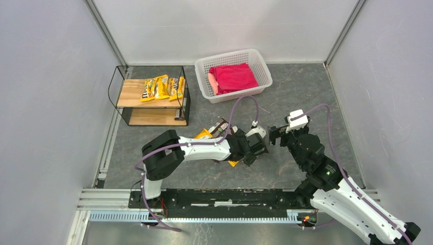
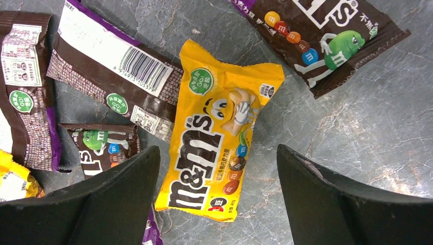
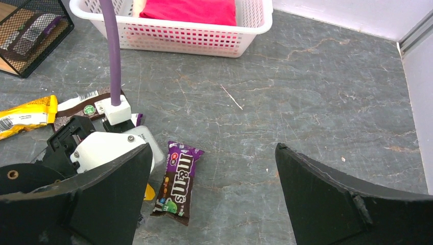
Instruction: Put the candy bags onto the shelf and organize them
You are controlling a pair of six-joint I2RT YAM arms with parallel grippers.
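Right of the shelf [image 1: 130, 94] and nearer the arms: left pincer [image 2: 217, 153], jaws wide apart, above a yellow M&M's bag [image 2: 219, 132] lying flat on the table, one jaw on each side. Not squeezing it. Nothing held. Further right of the shelf: right pincer [image 3: 212, 148], wide open too, nothing between the jaws, only bare table below.

From the left wrist alone: brown M&M's bags [image 2: 115, 76] around the yellow one, some face down with the bar code up. From the right wrist: one more brown bag [image 3: 179, 181] lying by itself next to the left arm [image 3: 110, 148], not to be seen from the top. From the top alone: a few yellow bags [image 1: 162, 88] side by side on the shelf's top board. Right of the shelf, by the back wall: a white basket [image 1: 230, 54] with a red cloth [image 1: 232, 76] inside.

Grey table [image 1: 306, 97], like stone, with thin pale lines. Plain pale walls [image 1: 46, 76] on three sides.
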